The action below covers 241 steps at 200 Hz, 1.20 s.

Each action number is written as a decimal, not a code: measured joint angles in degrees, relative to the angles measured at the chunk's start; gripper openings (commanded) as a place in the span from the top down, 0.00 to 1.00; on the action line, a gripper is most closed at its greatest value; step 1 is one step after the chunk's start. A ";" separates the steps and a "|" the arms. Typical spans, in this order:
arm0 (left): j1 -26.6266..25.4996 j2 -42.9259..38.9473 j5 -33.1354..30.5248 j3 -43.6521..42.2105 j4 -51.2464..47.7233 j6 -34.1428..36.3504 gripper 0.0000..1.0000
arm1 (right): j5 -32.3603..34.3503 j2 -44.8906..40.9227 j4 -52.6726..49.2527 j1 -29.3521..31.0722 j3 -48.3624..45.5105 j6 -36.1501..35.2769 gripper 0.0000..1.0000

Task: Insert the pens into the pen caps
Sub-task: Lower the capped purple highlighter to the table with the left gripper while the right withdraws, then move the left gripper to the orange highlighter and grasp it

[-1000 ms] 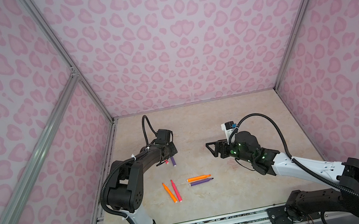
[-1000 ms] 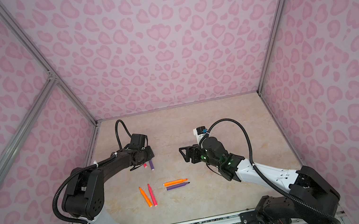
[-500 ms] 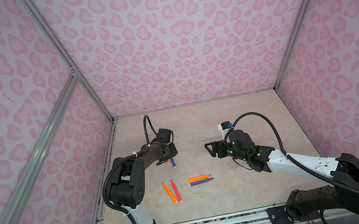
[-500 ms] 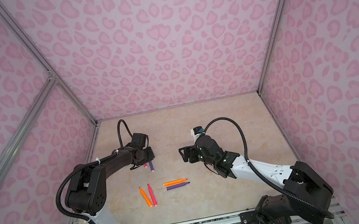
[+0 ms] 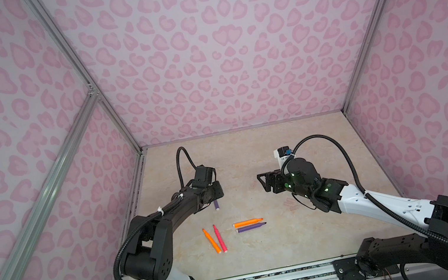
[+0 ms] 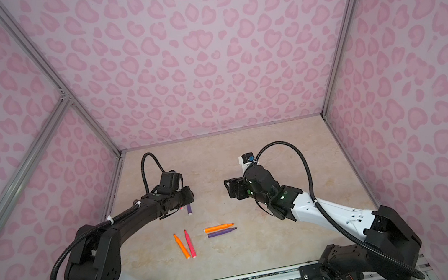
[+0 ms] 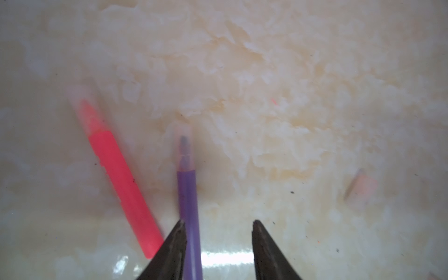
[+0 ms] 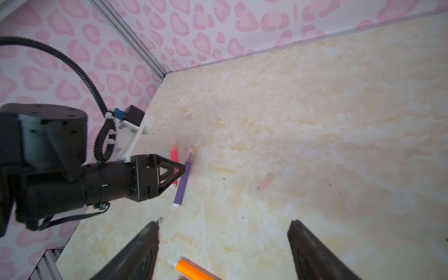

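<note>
On the marbled table (image 7: 291, 72), a purple pen (image 7: 188, 194), tip inside a clear cap (image 7: 183, 145), lies between the left gripper's (image 7: 218, 221) parted jaws; the right gripper (image 8: 225, 221) gapes empty.

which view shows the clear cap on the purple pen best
The left wrist view: the clear cap is close and large, the purple pen tip visible inside. The right wrist view shows it small and faint. In both top views the left arm hides it; only the pen's tail shows.
</note>
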 measured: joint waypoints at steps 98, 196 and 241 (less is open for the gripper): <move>-17.75 -20.98 -2.54 -11.45 4.98 8.46 0.46 | 10.10 -10.10 -3.30 -4.04 -4.72 -0.59 0.19; -29.53 -1.70 -6.01 -6.01 -2.23 12.79 0.47 | 13.75 -6.99 -4.96 -6.43 -4.04 -0.57 0.22; -29.75 -1.64 -9.42 -7.26 -4.87 12.70 0.44 | 12.83 -5.84 -5.84 -6.99 -3.74 0.11 0.23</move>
